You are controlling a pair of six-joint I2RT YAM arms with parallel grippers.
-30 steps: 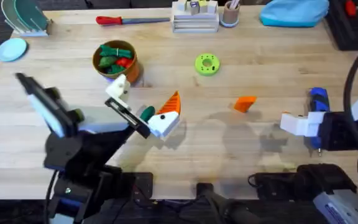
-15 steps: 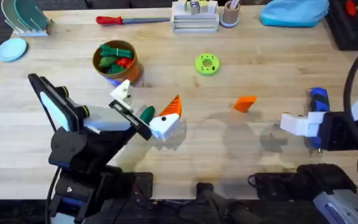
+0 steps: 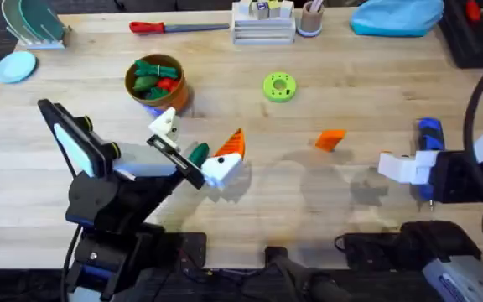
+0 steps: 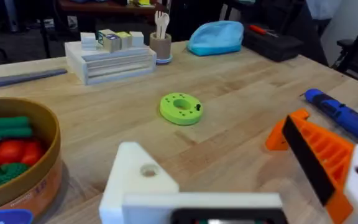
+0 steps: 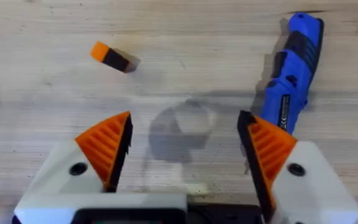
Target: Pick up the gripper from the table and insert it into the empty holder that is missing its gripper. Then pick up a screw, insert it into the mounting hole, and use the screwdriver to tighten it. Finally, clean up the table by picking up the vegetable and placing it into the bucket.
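The orange gripper [image 3: 331, 139] lies loose mid-table, also in the right wrist view [image 5: 112, 56]. My left gripper [image 3: 193, 143] [image 4: 213, 140] is open. One finger is the bare white holder [image 3: 162, 126] [image 4: 138, 180] with its mounting hole [image 4: 148, 169]; the other carries an orange pad [image 4: 319, 155]. A dark green vegetable [image 3: 198, 153] shows beside that gripper's body. The blue screwdriver [image 3: 428, 134] [image 5: 294, 68] lies at the right, just beyond my open right gripper [image 3: 392, 166] [image 5: 185, 149]. The bucket [image 3: 155, 81] [image 4: 39, 168] holds green and red toys. A screw stands in the green disc.
A green disc with holes [image 3: 279, 86] [image 4: 181, 109] sits to the right of the bucket. Along the far edge are a red-handled file [image 3: 174, 27], a white block stand [image 3: 263, 25], a cup [image 3: 310, 18] and a blue pouch [image 3: 397, 17].
The left arm shifted slightly right and toward its base a second ago and has held still since. The right arm and the table's things have not moved.
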